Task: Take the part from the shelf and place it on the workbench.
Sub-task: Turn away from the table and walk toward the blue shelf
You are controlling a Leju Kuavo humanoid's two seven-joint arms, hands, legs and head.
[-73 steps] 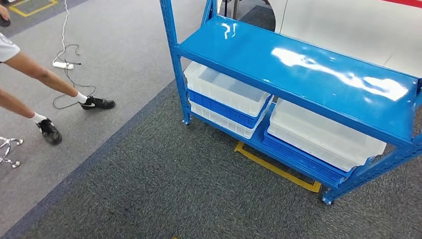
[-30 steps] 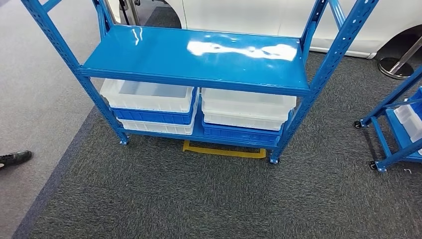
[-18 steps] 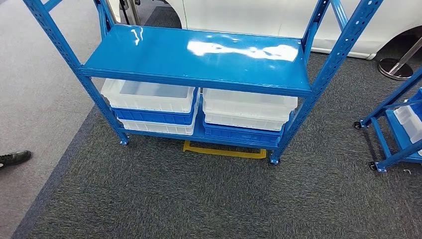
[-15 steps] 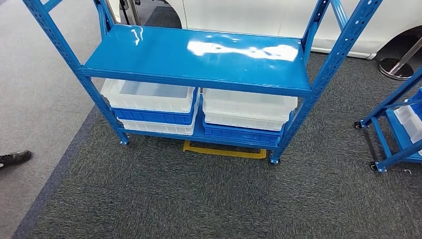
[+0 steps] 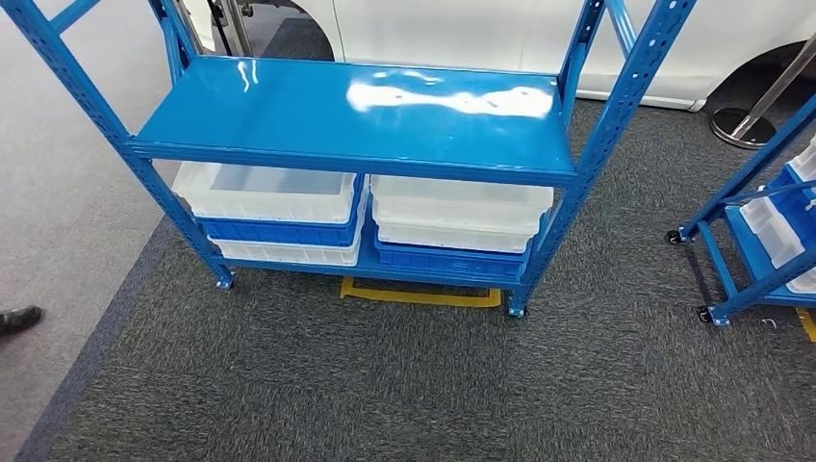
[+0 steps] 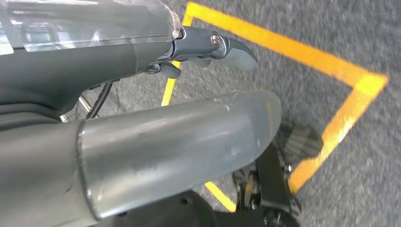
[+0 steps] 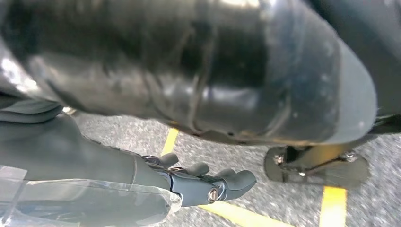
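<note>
Both arms hang at the robot's sides over grey carpet with yellow tape lines. Left hand (image 6: 208,47) and right hand (image 7: 208,182): fingers loosely apart, holding nothing. Ahead stands the blue steel shelf (image 5: 356,111): glossy bare middle deck, stacked white and blue plastic bins (image 5: 274,207) below. No part visible; probably higher up.

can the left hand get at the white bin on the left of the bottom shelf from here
Probably not yet. The left hand hangs over the carpet and yellow floor tape, holding nothing. The white bin sits tucked under the blue shelf board, which covers it from above.
</note>
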